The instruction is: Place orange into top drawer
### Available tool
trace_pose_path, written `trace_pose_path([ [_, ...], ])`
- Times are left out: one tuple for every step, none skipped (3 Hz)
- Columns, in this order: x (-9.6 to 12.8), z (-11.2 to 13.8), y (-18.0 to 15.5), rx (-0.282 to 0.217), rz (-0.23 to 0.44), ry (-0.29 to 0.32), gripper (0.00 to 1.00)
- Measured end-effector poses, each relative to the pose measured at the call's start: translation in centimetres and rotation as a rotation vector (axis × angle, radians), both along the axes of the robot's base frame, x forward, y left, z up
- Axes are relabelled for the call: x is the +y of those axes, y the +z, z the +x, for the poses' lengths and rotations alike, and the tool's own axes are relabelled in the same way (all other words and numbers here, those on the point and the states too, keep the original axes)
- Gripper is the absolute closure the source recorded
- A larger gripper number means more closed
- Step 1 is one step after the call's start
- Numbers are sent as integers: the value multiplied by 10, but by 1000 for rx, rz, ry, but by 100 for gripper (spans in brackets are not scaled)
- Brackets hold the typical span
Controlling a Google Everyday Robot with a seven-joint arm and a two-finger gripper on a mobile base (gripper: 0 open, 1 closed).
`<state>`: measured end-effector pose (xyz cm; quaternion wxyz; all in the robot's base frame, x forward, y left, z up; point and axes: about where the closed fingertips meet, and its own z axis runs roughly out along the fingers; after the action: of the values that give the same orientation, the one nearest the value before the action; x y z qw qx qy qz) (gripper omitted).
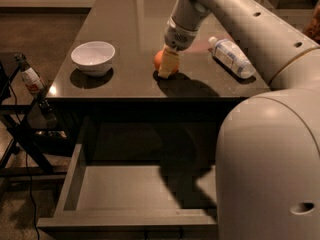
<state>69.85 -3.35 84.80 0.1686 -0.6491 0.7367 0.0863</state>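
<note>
Securing the orange (159,60) is judged to be the step in hand. The orange rests on the dark tabletop (130,19), near the middle, between the white bowl (93,57) on one side and the plastic bottle (231,57) lying flat on the other. The gripper (167,68) is lowered to the tabletop at the orange, and its pale tip covers the fruit's near right side. Whether it is clenched on the fruit or released cannot be told from this view.

The top drawer (120,189) stands pulled out below the table's front edge. Its flat grey bottom holds nothing visible, and the arm's shadow falls across its right part.

Recommended procedure:
1. Confirm that the grasp spans the widest part of the fruit; a smooth, round object will likely roll out of an off-centre pinch.
2. Lift straight up until clear of the tabletop before travelling.
3. Carry the orange over the table's front edge, well apart from the bowl.
4. Descend low into the drawer before release, so the fruit does not bounce or roll against the low walls.
</note>
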Motion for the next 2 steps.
trace_pose_path([
  [0, 0, 0, 0, 0, 0, 100],
  [0, 0, 0, 0, 0, 0, 100],
])
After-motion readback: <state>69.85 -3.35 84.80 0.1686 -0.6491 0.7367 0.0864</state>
